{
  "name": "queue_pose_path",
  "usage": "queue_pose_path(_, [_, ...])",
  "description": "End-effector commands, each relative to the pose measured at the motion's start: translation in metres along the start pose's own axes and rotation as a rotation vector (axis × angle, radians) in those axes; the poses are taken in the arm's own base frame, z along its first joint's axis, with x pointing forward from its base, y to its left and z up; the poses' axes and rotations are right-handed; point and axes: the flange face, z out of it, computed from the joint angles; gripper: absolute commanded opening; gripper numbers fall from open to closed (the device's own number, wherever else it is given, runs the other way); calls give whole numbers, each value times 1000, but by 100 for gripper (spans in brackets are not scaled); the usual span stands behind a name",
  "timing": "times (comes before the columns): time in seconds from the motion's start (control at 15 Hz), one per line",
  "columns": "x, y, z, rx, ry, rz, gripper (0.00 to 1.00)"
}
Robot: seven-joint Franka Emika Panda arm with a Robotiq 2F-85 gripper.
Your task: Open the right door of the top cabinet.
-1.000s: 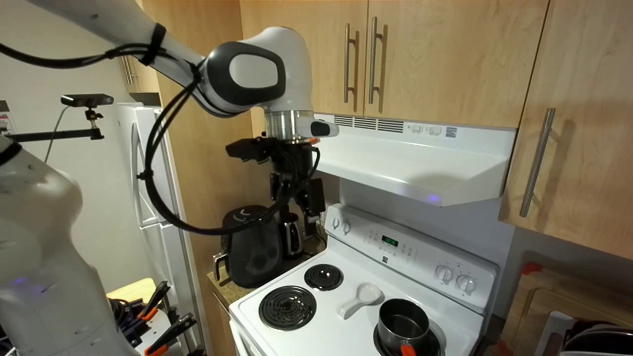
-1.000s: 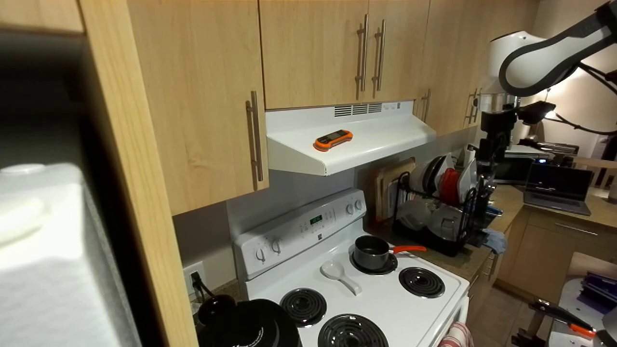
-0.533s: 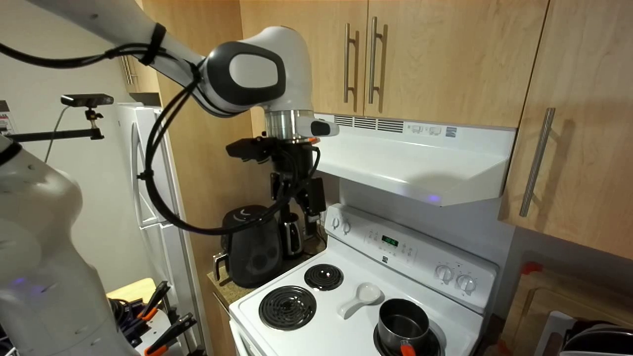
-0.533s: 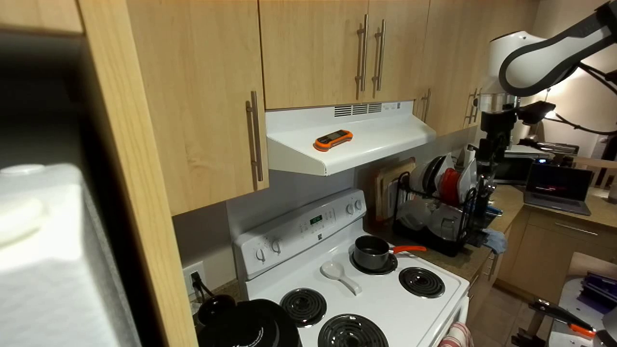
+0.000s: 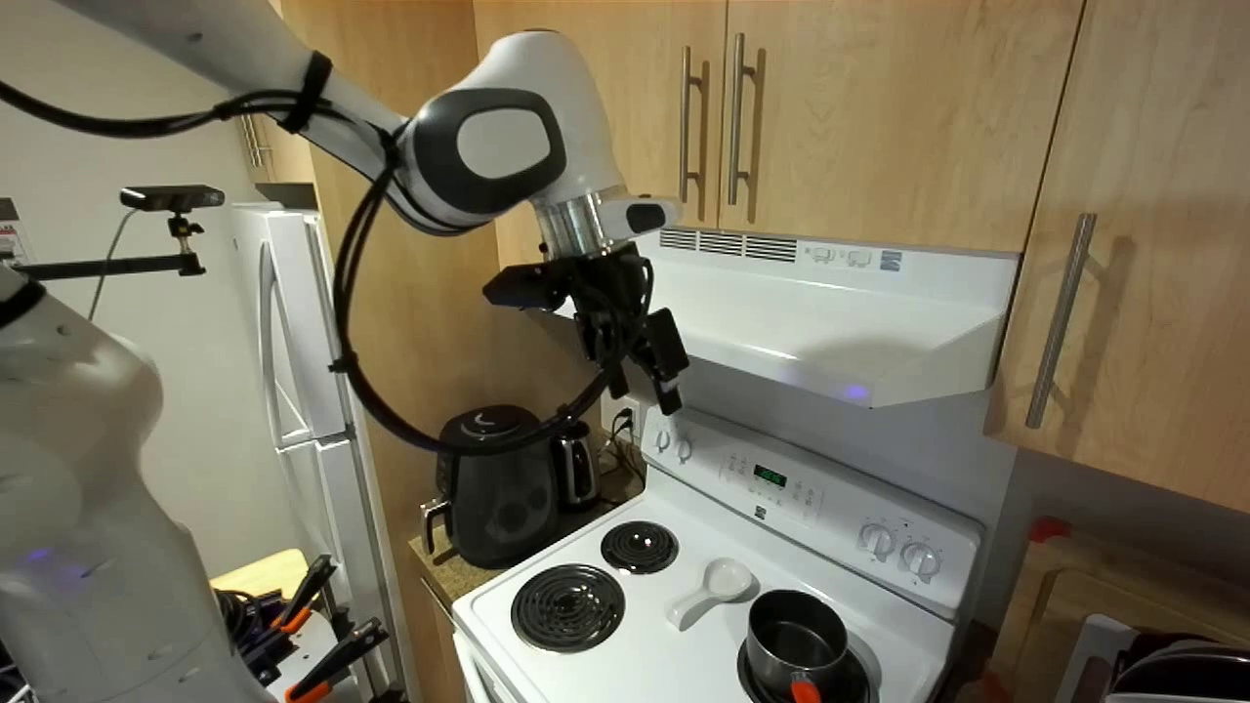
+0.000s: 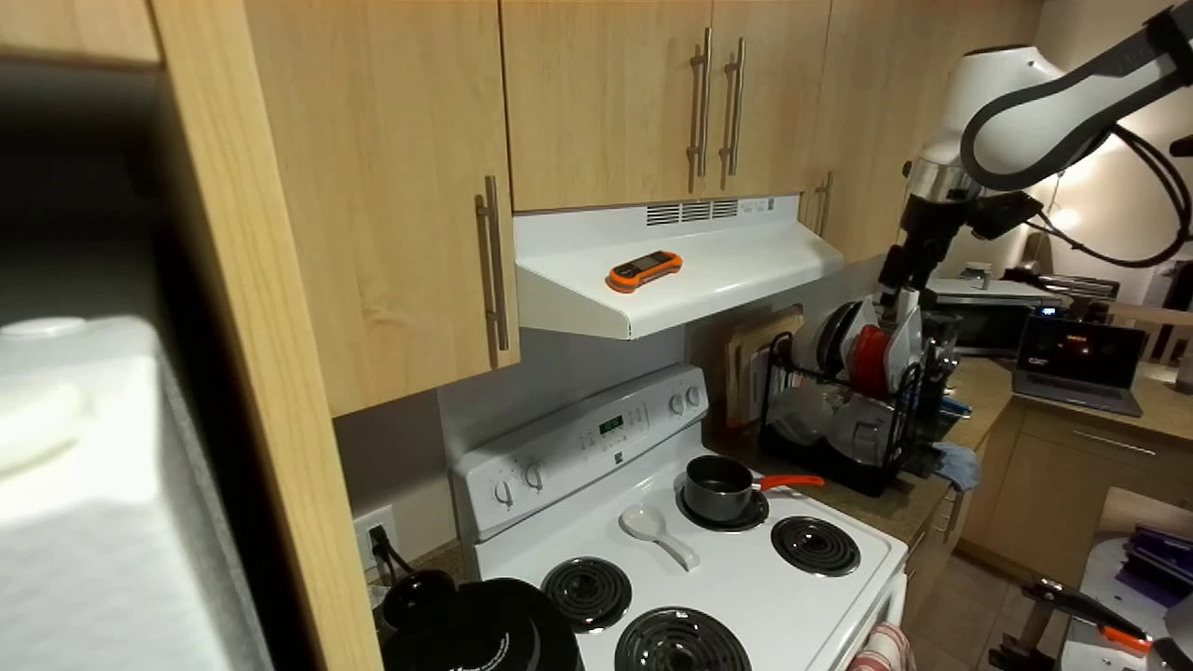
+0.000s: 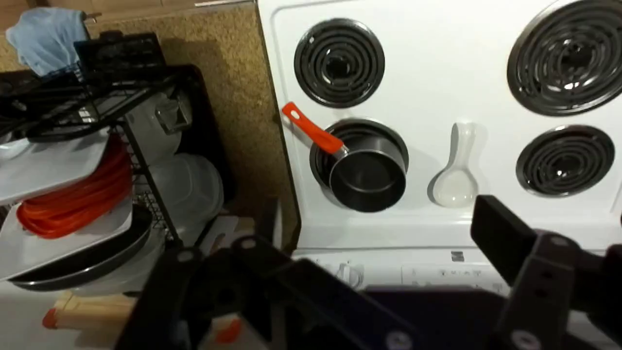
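Hanging tilted, its fingertips (image 7: 500, 236) pointing downward, the gripper (image 5: 645, 394) stands well apart from the right door (image 5: 903, 122), the right-hand leaf of the top cabinet (image 6: 643, 98). The wrist view shows the two fingers spread wide from each other. In both exterior views the door shows higher than the gripper. In an exterior view the door's bar handle (image 5: 736, 119) stands up and to the right of the gripper, running along the door's left edge, just beside the handle of the left door (image 5: 646, 107). The right door lies flush and closed, its lower edge just above the upper back edge of the white range hood (image 5: 771, 312). An orange-edged handheld device (image 6: 643, 270) lies on the hood, nearer its left end than its right. Below the hood stands the white stove (image 5: 708, 532), its control panel (image 5: 830, 517) along the back edge. On the rear burner (image 7: 320, 167) by the stove's right edge sits a dark, red-handled saucepan (image 7: 368, 181); a pale spoon rest (image 7: 456, 187) lies to its left, toward the stove's back edge. Past the right edge of the stove, on the counter (image 7: 245, 112), stands a dish rack (image 6: 829, 471) with white plates (image 6: 902, 349) and red dishes (image 6: 870, 363). In an exterior view the fingertips show at the upper edge of the white plates; how near they are cannot be told
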Motion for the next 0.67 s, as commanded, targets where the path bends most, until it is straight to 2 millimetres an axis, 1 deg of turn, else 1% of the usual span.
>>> queue_pose_path(0.0, [23,-9,1,-10,125,52,100])
queue_pose_path(0.2, [48,-14,-2,5,223,111,100])
queue_pose_path(0.33, [71,-14,-7,13,288,162,100])
queue_pose_path(0.47, [94,-12,-9,13,336,201,100])
queue_pose_path(0.53, [105,-10,-6,9,351,217,100])
queue_pose_path(0.6, [113,-8,-6,6,361,229,100])
